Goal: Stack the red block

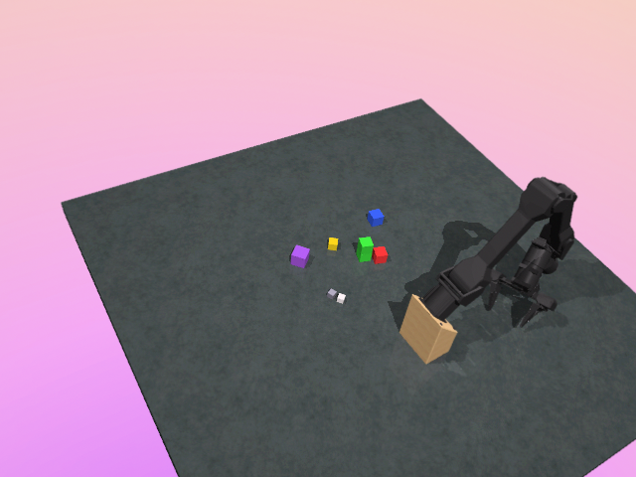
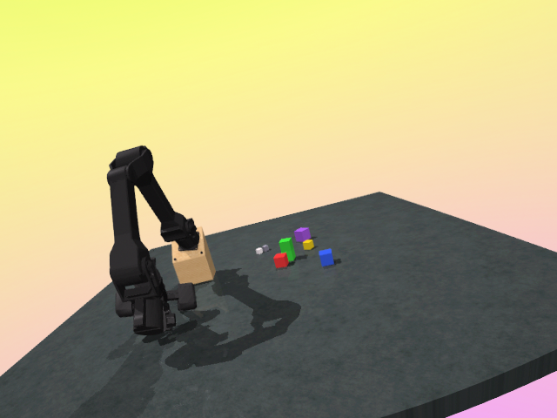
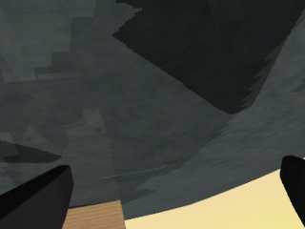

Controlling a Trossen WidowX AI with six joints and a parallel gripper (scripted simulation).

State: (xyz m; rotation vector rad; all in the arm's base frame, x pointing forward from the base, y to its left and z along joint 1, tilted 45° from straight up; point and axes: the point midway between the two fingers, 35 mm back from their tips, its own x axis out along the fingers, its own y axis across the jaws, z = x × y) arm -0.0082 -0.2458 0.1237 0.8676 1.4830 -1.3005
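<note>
The red block (image 1: 380, 254) (image 2: 280, 260) sits on the dark table right beside the upright green tower (image 1: 365, 249) (image 2: 286, 249). Nothing is on top of the tower. Whether red and green touch, I cannot tell. My gripper (image 1: 507, 314) (image 3: 179, 173) is open and empty, with its fingers wide apart in the wrist view. It hangs low on the other side of the arm's base from the blocks, well away from them. The wrist view shows neither the red block nor the tower.
The arm's base is mounted on a wooden box (image 1: 420, 331) (image 2: 196, 271) (image 3: 95, 216) between the gripper and the blocks. A blue block (image 1: 375, 218) (image 2: 325, 258), a yellow block (image 1: 332, 243) (image 2: 308, 245), a purple block (image 1: 299, 256) (image 2: 302, 234) and two small white and grey cubes surround the tower.
</note>
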